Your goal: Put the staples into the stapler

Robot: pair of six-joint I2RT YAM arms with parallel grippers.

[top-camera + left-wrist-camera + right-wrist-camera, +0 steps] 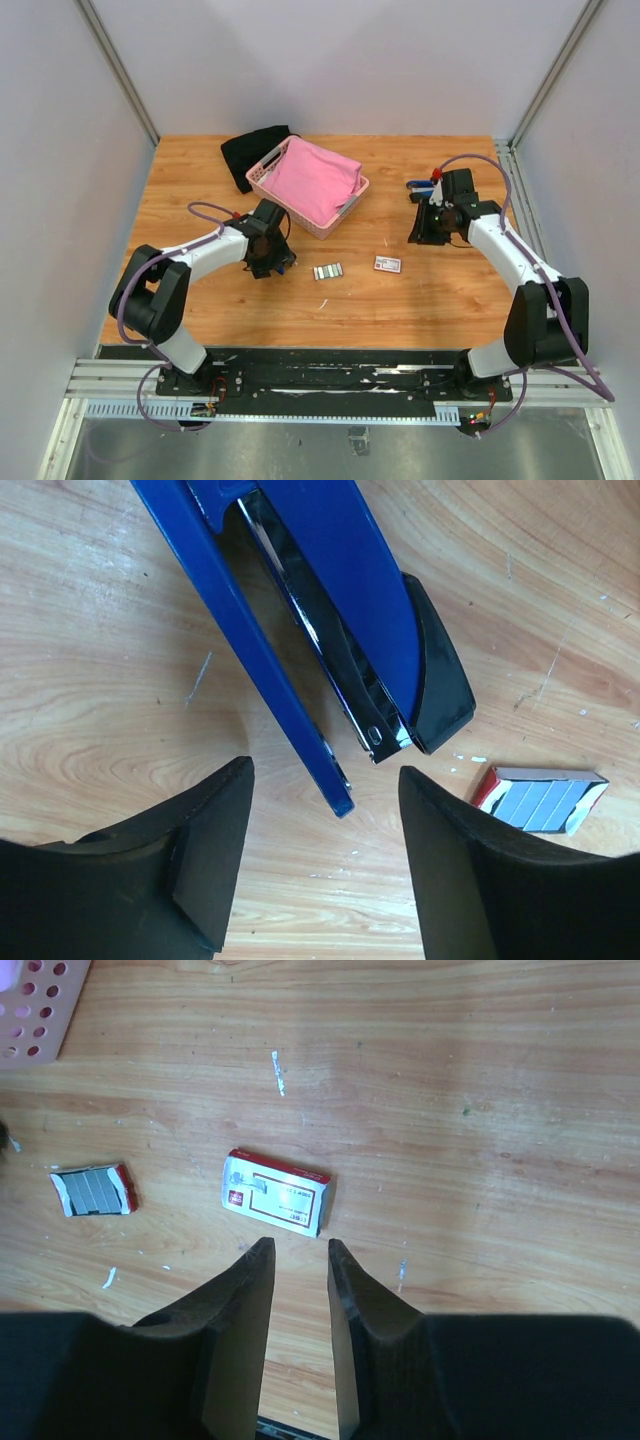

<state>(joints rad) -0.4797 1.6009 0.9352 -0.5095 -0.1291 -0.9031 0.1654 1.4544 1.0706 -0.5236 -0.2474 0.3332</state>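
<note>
Left gripper (325,770) spread, empty, just below the open stapler (340,570). Right gripper (300,1245) slightly parted, empty. Risk: staples (540,802), lower right, lie flat, so fingers may skid them away.

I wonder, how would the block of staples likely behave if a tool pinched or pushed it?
The staples show seams between strips, so a pinch may well split them. Lying flat in a shallow tray on the smooth table, they would probably slide rather than tip.

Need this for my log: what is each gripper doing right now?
Left gripper: open, holding nothing.
Right gripper: slightly open, holding nothing.
</note>
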